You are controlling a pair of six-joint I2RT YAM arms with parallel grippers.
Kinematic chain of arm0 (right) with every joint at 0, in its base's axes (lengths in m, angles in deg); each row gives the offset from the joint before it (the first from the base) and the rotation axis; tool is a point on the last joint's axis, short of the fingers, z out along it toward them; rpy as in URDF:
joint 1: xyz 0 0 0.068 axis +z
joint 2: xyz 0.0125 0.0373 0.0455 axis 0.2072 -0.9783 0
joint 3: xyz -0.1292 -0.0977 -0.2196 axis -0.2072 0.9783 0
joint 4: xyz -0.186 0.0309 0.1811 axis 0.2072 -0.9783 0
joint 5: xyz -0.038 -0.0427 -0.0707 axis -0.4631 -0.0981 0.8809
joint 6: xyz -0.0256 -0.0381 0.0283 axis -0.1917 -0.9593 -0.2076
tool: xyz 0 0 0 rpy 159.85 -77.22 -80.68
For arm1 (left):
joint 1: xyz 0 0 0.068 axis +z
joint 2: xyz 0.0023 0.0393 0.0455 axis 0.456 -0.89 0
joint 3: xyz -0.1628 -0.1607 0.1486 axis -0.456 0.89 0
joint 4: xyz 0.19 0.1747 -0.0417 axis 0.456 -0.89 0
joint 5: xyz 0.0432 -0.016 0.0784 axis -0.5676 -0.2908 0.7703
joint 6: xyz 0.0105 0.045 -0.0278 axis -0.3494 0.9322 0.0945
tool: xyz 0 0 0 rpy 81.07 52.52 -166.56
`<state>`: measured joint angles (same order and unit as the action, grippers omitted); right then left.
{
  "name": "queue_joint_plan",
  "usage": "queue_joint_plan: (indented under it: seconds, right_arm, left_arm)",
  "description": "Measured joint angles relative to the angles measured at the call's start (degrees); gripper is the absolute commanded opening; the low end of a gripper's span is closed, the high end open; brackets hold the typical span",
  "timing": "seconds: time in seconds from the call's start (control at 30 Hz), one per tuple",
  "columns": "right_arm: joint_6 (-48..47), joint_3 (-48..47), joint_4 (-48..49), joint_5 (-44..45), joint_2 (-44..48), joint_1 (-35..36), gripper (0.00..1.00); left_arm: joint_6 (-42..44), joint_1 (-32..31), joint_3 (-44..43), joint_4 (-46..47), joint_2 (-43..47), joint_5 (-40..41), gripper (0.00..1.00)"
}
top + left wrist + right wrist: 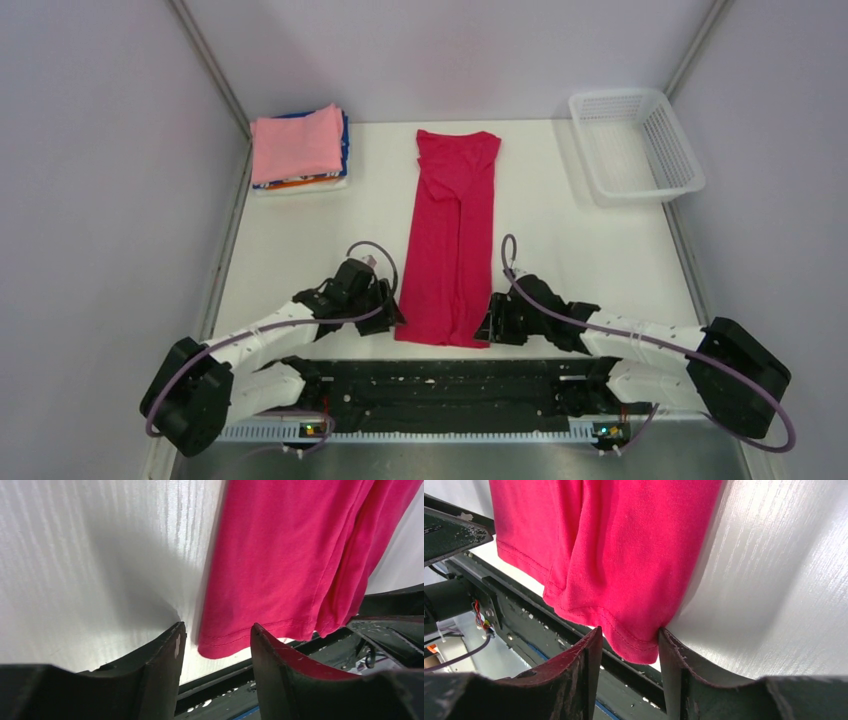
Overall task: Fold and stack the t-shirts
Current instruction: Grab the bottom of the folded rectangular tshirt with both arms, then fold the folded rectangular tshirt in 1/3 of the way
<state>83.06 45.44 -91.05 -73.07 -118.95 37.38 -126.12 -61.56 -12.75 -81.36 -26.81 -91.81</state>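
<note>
A crimson-red t-shirt (pixel 450 240) lies on the white table, folded into a long narrow strip running from the back toward the near edge. My left gripper (pixel 393 318) sits low at its near left corner. In the left wrist view the hem corner (pixel 220 645) lies between the jaws of the left gripper (pixel 217 627), which stand apart without touching it. My right gripper (pixel 487 325) is at the near right corner. Its jaws (pixel 630 630) straddle that hem corner (pixel 636 645), one finger (pixel 669 650) brushing the cloth, the other clear of it. A stack of folded t-shirts (pixel 298 150), pink on top, sits at the back left.
A white plastic mesh basket (pixel 635 145) stands at the back right corner. A black rail (pixel 450 385) runs along the table's near edge just below the shirt's hem. Grey walls close in the left, right and back sides.
</note>
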Motion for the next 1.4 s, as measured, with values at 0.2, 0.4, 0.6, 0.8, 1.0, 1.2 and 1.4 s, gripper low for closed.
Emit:
queue_joint_plan:
  seconds: [0.2,0.4,0.6,0.8,1.0,1.2,1.4]
  right_arm:
    - [0.8,0.1,0.7,0.0,-1.5,0.0,0.23]
    - [1.4,1.4,1.1,-1.4,-1.5,0.1,0.05]
    - [2.9,5.7,0.3,-4.4,4.6,1.1,0.03]
    - [2.8,4.2,-2.7,-4.1,6.6,1.1,0.03]
    - [1.2,-2.0,-5.1,-4.4,5.5,-0.7,0.0]
    - [-1.8,-6.8,-5.7,-6.1,2.6,-8.4,0.0]
    - [-5.4,-14.6,-5.5,-8.0,-3.5,-13.6,0.0]
  left_arm:
    - [-1.6,-1.4,0.0,3.8,-3.3,-0.9,0.02]
    - [-4.3,-5.3,0.4,3.0,-3.9,0.0,0.0]
    - [-8.9,-12.3,2.3,0.0,3.2,0.1,0.0]
    - [-8.9,-12.5,0.0,-1.9,4.5,0.1,0.0]
    - [-7.5,-12.4,-8.5,-3.5,0.2,2.7,0.0]
    - [-5.9,-10.1,-16.5,-4.9,-7.5,5.6,0.0]
    - [-3.8,-3.3,-22.3,-5.0,-14.4,5.2,0.0]
